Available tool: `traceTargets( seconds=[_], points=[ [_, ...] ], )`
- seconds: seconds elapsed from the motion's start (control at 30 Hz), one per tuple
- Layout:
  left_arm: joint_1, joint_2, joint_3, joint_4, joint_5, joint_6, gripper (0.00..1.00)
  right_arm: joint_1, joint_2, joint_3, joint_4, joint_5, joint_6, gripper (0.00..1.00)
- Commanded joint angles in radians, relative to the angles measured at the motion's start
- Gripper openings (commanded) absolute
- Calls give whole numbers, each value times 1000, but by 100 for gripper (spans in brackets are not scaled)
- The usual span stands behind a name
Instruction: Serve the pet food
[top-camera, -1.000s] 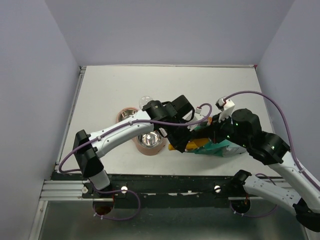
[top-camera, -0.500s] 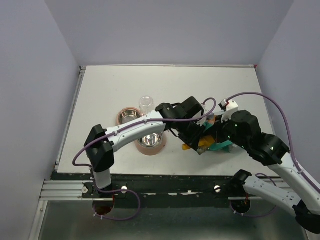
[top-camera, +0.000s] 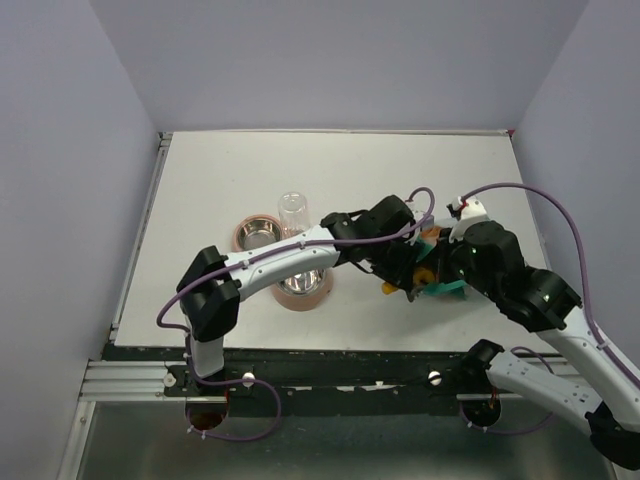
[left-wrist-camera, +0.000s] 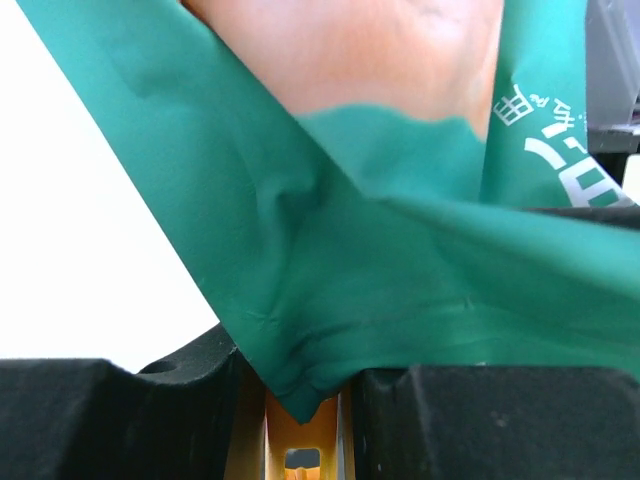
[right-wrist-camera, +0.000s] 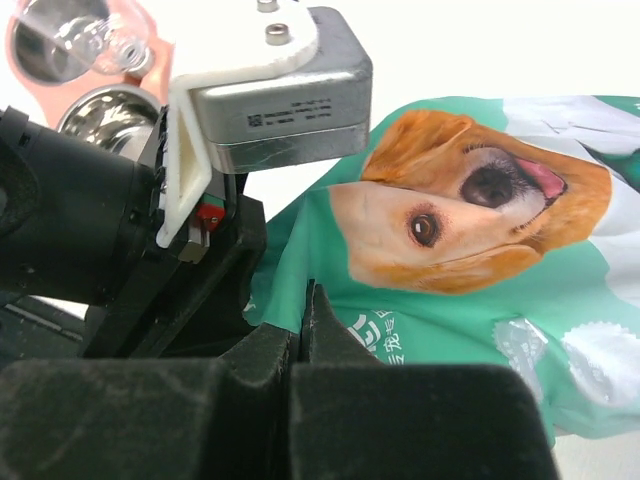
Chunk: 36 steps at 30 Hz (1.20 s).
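A white bench (top-camera: 220, 170) is boxed in on 3 sides by plain pale lilac walls (top-camera: 330, 60). The pet food is hidden in every view, so where it lies and which way its heap runs cannot be told.

A crumpled teal-green bag (right-wrist-camera: 430, 330) printed with a dog's face sits right of centre near the bench's front edge. From above, both wrists cover most of it. The left fingers (left-wrist-camera: 110, 420) grasp the handle of a yellow scoop (left-wrist-camera: 290, 440), and a fold of the bag drapes down against them. The right fingers (right-wrist-camera: 420, 420) are clenched tight on the bag's near edge.

To the left stand 2 steel bowls (top-camera: 258, 232) in pink rings. The left arm (top-camera: 280, 260) crosses over the nearer bowl. A clear tumbler (top-camera: 293, 212) stands just beside the farther bowl.
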Motion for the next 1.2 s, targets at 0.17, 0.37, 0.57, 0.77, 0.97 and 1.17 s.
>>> traceTargets(
  seconds=[0.17, 0.37, 0.57, 0.77, 0.97, 1.17],
  points=[
    [-26, -91, -178, 439, -345, 113, 0, 20, -117, 45, 57, 49, 124, 0],
    [-52, -207, -304, 523, -494, 208, 0, 20, -137, 74, -15, 177, 164, 0],
    [-87, -309, -399, 577, -561, 300, 0, 20, -140, 75, -21, 224, 171, 0],
    [-106, -394, -491, 644, -609, 323, 0, 20, -126, 78, -16, 246, 207, 0],
    [-150, -420, -563, 712, -690, 379, 0, 20, -155, 66, -18, 238, 210, 0],
    [-210, -402, -557, 716, -784, 458, 0, 20, -175, 80, -55, 228, 207, 0]
  ],
)
